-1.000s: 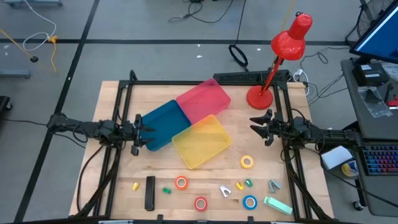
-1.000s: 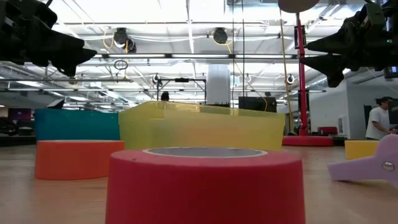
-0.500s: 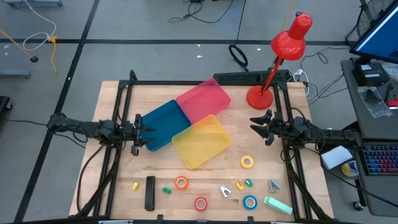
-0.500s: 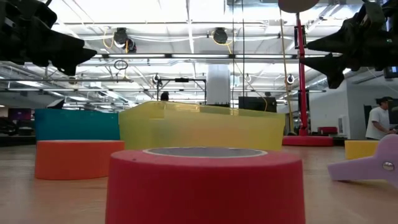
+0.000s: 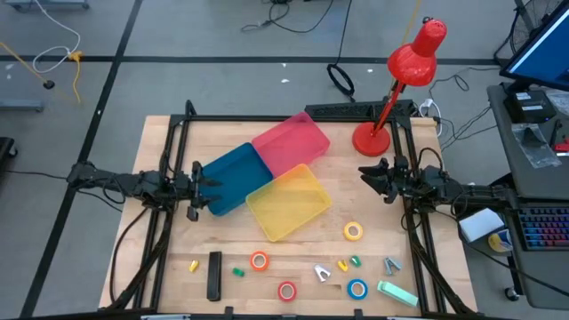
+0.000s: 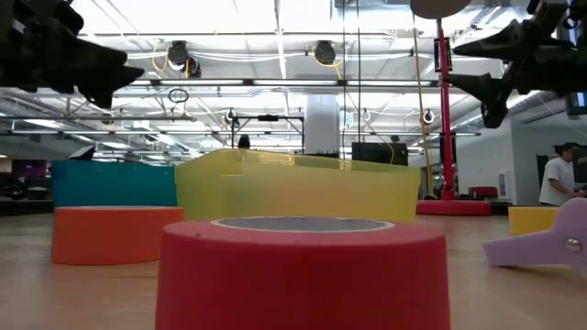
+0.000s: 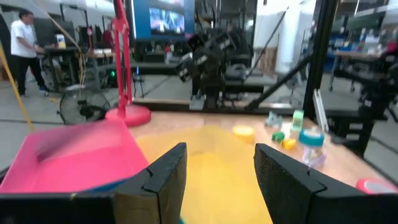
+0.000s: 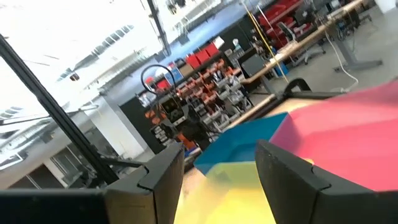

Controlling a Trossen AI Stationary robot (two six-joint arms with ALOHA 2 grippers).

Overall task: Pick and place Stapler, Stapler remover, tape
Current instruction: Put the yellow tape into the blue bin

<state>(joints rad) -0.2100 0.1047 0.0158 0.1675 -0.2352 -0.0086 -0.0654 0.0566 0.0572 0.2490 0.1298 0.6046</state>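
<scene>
Left gripper (image 5: 197, 190) and right gripper (image 5: 371, 177) aloft, jaws parted.

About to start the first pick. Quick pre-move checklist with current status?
1. Left gripper open and holding nothing, above the blue bin: ok.
2. Right gripper open and holding nothing, near the red lamp's base: ok.
3. Four tape rolls lie free on the table: yellow, orange, red, blue: ok.
4. Black stapler is clear of its neighbours: ok.
5. Yellow bin and pink bin hold nothing: ok.
6. Which small item is the staple remover: cannot tell.
</scene>
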